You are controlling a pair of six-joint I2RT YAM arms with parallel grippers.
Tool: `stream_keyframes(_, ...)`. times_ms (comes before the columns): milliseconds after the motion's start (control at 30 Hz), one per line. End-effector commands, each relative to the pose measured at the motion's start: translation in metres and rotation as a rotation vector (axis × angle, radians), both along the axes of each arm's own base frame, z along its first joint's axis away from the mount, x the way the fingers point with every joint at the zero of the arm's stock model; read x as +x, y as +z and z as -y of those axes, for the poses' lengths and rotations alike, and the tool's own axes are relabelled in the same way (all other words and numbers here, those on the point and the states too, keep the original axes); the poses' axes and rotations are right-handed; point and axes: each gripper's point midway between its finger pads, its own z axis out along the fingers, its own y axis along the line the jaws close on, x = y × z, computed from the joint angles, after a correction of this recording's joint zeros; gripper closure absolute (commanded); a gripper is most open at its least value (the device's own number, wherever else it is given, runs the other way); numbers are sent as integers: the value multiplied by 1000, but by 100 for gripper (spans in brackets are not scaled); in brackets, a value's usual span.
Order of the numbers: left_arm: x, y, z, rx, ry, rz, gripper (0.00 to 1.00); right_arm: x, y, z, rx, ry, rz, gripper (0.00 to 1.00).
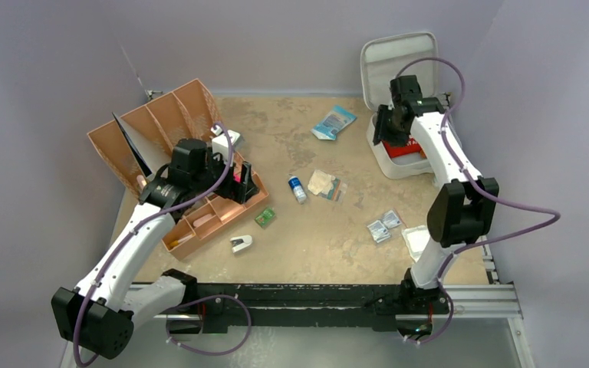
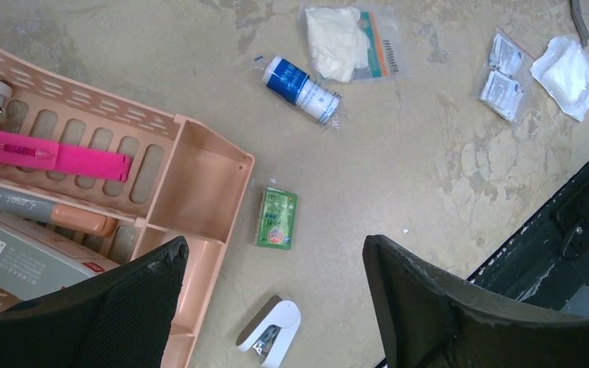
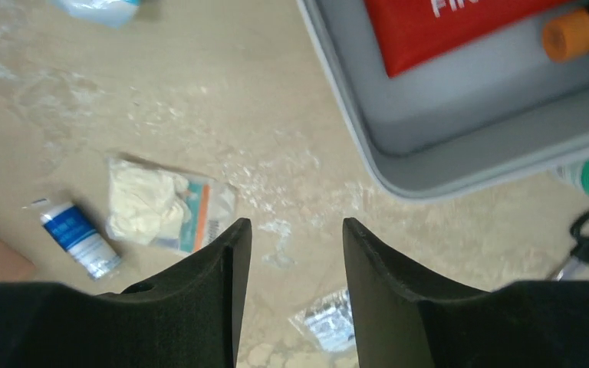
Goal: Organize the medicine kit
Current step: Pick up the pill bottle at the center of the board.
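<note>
Starting with the right gripper (image 3: pixel 295 226) parted and empty, just off the wall of the medicine kit (image 3: pixel 429 153) — open at the far right of the table (image 1: pixel 314 230), red pouch (image 3: pixel 445 27) inside — reach for the glove packet (image 3: pixel 165 207), descend square, pinch its flat edge. Leave the left gripper (image 2: pixel 274 244), spread wide on nothing, above the green packet (image 2: pixel 278 218) beside the orange tray (image 2: pixel 199 184).

Grey medicine kit (image 1: pixel 399 67), red pouch (image 3: pixel 460 23), slotted peach tray (image 2: pixel 199 184)
</note>
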Motion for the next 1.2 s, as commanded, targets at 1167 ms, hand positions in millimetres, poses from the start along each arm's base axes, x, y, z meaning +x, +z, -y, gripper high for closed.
stream_keyframes(1167,3,6,-7,36,22,54,18,-18,-38,206,-194,-533,34,48)
